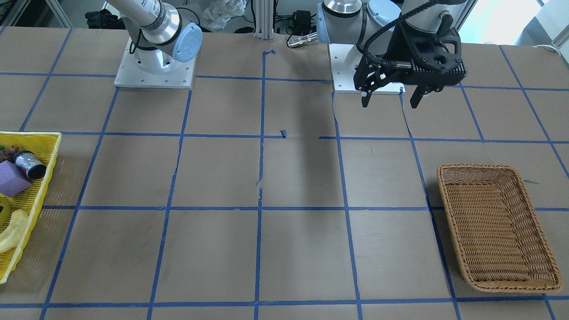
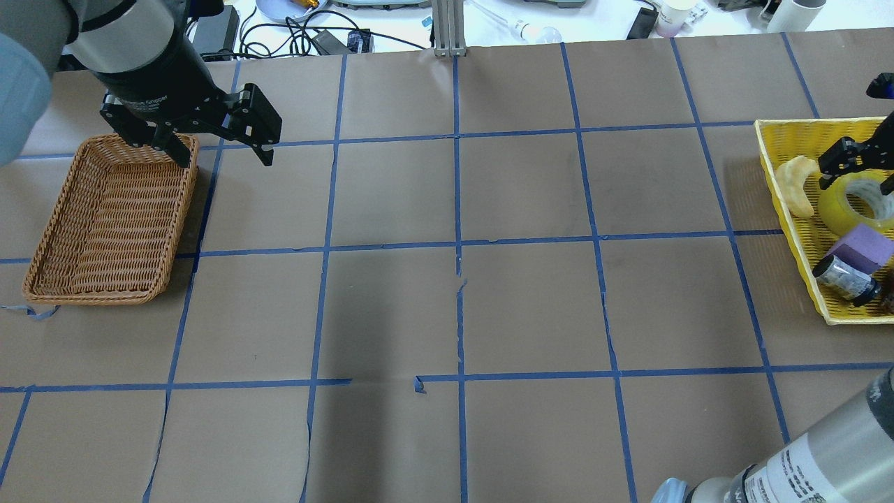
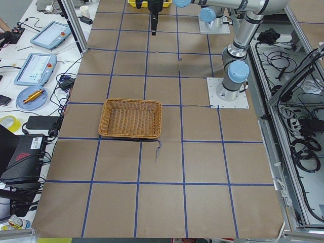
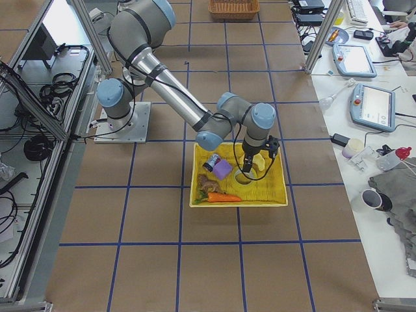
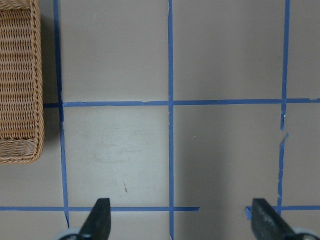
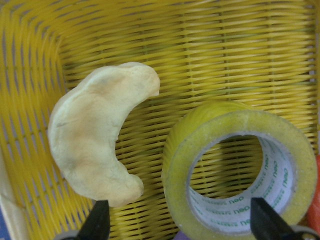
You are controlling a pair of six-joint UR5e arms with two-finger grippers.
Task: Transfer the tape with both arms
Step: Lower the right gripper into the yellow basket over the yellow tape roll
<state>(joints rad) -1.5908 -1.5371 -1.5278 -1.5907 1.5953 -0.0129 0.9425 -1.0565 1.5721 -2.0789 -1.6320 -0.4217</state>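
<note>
The translucent-yellow tape roll with a white core lies flat in the yellow basket. It also shows in the overhead view at the far right. My right gripper is open and hovers just above the basket; its left finger is over the pastry's lower end and its right finger over the roll's right side. It does not touch the tape. My left gripper is open and empty, hovering over the table beside the wicker basket. It also shows in the front-facing view.
The yellow basket also holds a croissant-shaped pastry, a purple block, a black-and-silver cylinder and a carrot. The wicker basket holds nothing. Blue tape lines grid the brown table.
</note>
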